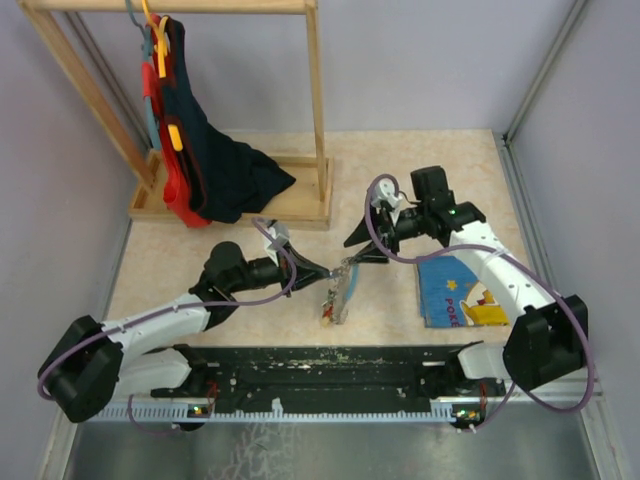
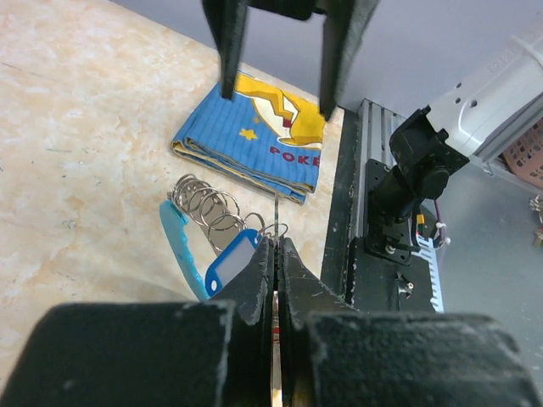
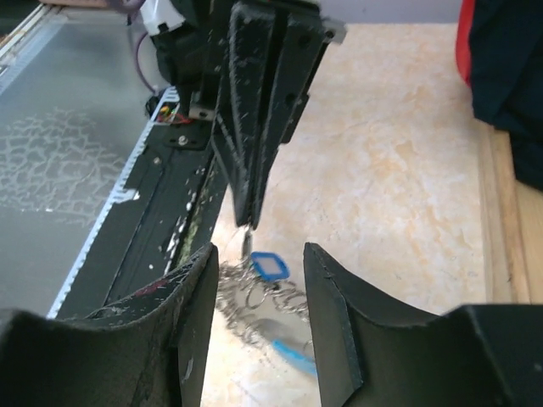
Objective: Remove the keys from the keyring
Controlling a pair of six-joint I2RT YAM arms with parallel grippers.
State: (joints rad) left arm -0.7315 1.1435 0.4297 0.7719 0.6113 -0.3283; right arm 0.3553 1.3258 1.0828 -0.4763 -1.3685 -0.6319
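My left gripper (image 1: 325,270) (image 2: 277,244) is shut on a thin metal part of the keyring (image 2: 277,216). The rest of the keyring trails from its tips: several silvery rings (image 2: 206,206) (image 3: 254,294), a blue tag (image 2: 231,261) (image 3: 270,265) and a light-blue strap (image 2: 178,244) (image 3: 295,354). From above the bundle (image 1: 340,293) shows small red and yellow bits, the keys (image 1: 328,306). My right gripper (image 1: 358,248) (image 3: 259,252) is open and empty. It faces the left gripper's tips, just above the bundle, and touches nothing.
A folded blue printed cloth (image 1: 455,290) (image 2: 254,140) lies right of the bundle. A wooden clothes rack (image 1: 318,110) with dark and red garments (image 1: 205,160) stands at the back left. The black base rail (image 1: 330,365) runs along the near edge.
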